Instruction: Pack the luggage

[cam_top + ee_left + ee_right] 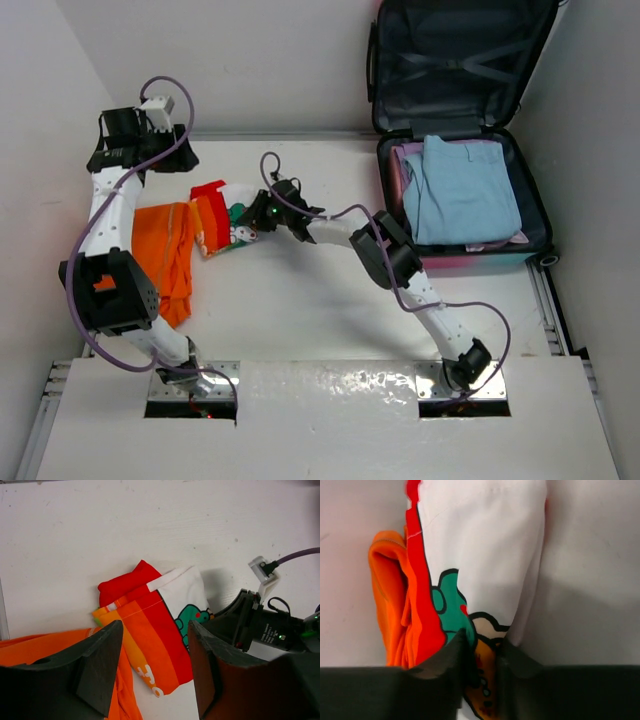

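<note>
Evidently the right end effector (480, 642) gripped an edge of the printed shirt (480, 555) between its fingers, probably to lift it off the bench (300, 310). The left end effector (155, 630) hovered over the shirt's red-striped side with its jaws apart and empty, likely placed to take a second corner. An orange garment (170, 250) touched the shirt at centre left. The luggage (470, 262) lay open at upper right, holding a folded blue garment (460, 195).
</note>
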